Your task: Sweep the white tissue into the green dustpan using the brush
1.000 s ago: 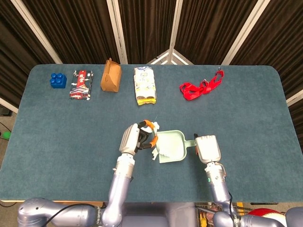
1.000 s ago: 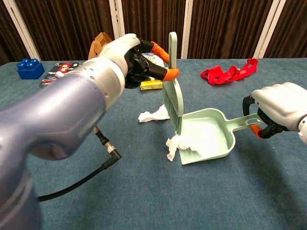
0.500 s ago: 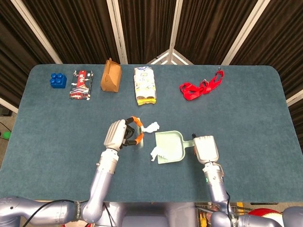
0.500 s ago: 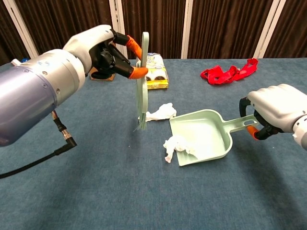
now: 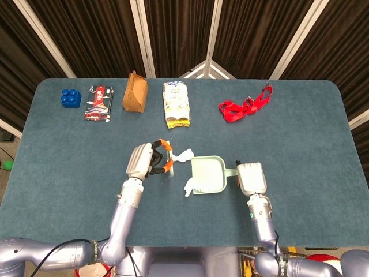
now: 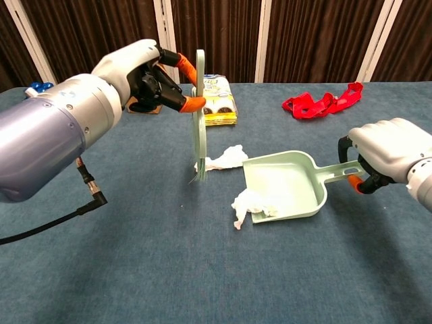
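My left hand (image 6: 145,75) (image 5: 144,161) grips the pale green brush (image 6: 200,115) upright, its bristles just above the table, left of a white tissue piece (image 6: 226,158) (image 5: 183,155). A second tissue piece (image 6: 251,202) (image 5: 189,186) lies across the front lip of the green dustpan (image 6: 287,183) (image 5: 209,175). My right hand (image 6: 387,152) (image 5: 252,178) holds the dustpan by its handle, keeping it flat on the table.
Along the far edge lie a blue block (image 5: 71,97), a snack packet (image 5: 98,103), a brown box (image 5: 135,92), a yellow-white pack (image 5: 176,104) and a red strap (image 5: 245,106). A black cable (image 6: 81,209) trails off my left arm.
My left hand has carried the brush left, out of the dustpan and beyond the far tissue piece. The dustpan has shifted slightly; one tissue piece stays at its lip.
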You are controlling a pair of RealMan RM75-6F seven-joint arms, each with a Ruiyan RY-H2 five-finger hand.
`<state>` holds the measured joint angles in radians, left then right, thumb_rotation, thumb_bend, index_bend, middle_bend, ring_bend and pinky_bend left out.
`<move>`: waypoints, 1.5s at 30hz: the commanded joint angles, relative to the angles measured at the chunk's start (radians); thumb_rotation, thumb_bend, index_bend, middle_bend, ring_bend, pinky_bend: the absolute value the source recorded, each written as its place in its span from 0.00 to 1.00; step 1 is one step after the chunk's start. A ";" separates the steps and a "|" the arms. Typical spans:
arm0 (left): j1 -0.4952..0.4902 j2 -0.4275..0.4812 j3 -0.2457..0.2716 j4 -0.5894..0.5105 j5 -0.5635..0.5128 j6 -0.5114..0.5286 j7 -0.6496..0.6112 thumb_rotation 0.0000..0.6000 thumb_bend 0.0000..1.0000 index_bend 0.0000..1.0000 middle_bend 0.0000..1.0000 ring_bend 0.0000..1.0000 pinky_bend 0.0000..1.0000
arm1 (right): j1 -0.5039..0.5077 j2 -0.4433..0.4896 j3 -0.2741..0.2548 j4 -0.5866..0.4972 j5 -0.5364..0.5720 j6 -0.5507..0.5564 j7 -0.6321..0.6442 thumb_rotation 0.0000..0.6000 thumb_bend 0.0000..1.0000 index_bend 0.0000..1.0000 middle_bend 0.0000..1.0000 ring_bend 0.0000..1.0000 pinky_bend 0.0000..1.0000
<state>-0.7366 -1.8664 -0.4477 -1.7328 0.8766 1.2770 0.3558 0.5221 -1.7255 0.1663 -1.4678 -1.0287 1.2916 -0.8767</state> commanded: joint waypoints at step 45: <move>-0.128 -0.323 -0.064 0.200 0.066 0.058 0.031 1.00 0.54 0.79 1.00 1.00 1.00 | -0.009 0.035 -0.011 -0.073 -0.004 0.025 -0.019 1.00 0.52 0.54 0.85 0.84 0.80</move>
<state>-0.8613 -2.1911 -0.5069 -1.5360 0.9374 1.3342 0.3845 0.5127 -1.6904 0.1552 -1.5413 -1.0328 1.3167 -0.8957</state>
